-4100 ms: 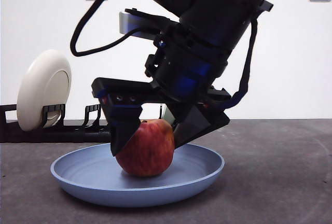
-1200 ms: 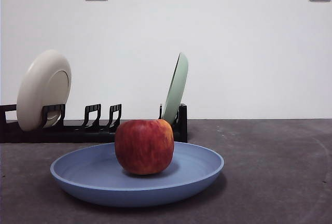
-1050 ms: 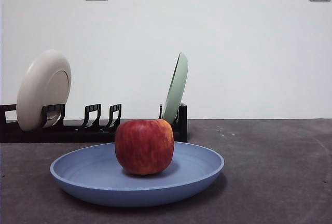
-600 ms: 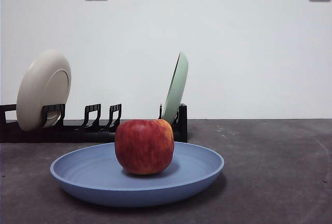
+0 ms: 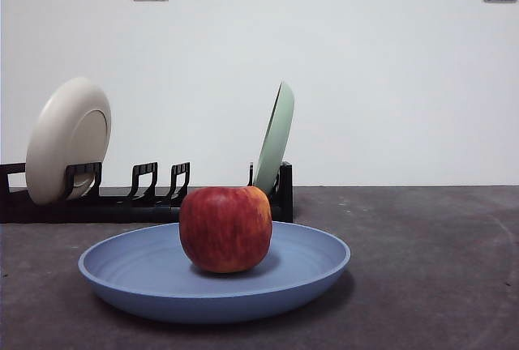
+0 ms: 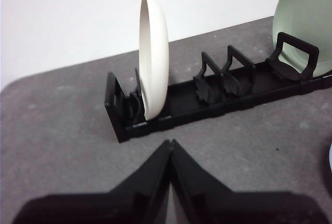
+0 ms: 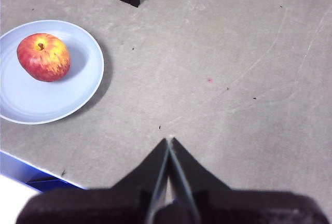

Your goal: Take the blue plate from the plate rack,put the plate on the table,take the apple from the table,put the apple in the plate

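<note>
Nearest the front camera, the blue plate (image 5: 214, 281) lies flat on the table (image 5: 430, 269) — a wide, shallow, matte powder-blue round with a raised rim and faint concentric rings in its well. The apple (image 5: 225, 228) sits upright inside it, roughly central, resting on the plate floor; its skin is smooth, red with yellowish streaks, and the right wrist view shows a short brown stem at the top. The table surface is dark grey, rough and mottled.

Behind the plate stands the plate rack (image 5: 146, 196) — long, low, black, with upright slotted holders. A cream plate (image 5: 68, 139) stands on edge near one end, a pale green plate (image 5: 276, 139) on edge at the other; the holders between are unoccupied.

The left gripper (image 6: 170, 149) hangs over the table near the rack's cream-plate end, jaws pressed together, holding nothing. The right gripper (image 7: 169, 146) hangs well apart from the plate, jaws likewise together, holding nothing.
</note>
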You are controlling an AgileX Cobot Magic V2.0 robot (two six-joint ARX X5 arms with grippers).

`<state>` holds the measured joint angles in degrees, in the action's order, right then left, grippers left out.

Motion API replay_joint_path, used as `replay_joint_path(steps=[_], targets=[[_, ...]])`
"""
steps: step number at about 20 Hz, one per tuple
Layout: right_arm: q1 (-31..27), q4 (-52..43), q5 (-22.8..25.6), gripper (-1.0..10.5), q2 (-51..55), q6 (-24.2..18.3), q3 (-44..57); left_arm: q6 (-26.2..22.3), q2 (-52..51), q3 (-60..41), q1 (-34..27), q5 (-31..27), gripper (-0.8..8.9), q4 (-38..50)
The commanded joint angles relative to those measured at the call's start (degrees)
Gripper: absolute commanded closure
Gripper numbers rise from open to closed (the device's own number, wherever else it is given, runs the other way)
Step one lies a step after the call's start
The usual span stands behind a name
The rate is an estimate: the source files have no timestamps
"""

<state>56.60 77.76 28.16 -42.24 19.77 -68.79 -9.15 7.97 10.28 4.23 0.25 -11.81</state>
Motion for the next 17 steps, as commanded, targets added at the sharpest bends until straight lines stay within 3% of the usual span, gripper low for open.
replay_joint_path(steps=[1,7,17], targets=[[0.04,1.2,0.22,9.5,0.0,0.66,-0.07,2.97,-3.82,-3.28,-0.2,0.17,8.17,0.76],[0.04,1.2,0.22,9.5,0.0,0.66,-0.04,5.81,-7.74,-9.4,-1.46,-0.04,8.18,1.25],[0.04,1.2,0.39,9.5,0.0,0.66,-0.04,5.77,-7.56,-9.79,-1.68,-0.02,8.17,2.21]])
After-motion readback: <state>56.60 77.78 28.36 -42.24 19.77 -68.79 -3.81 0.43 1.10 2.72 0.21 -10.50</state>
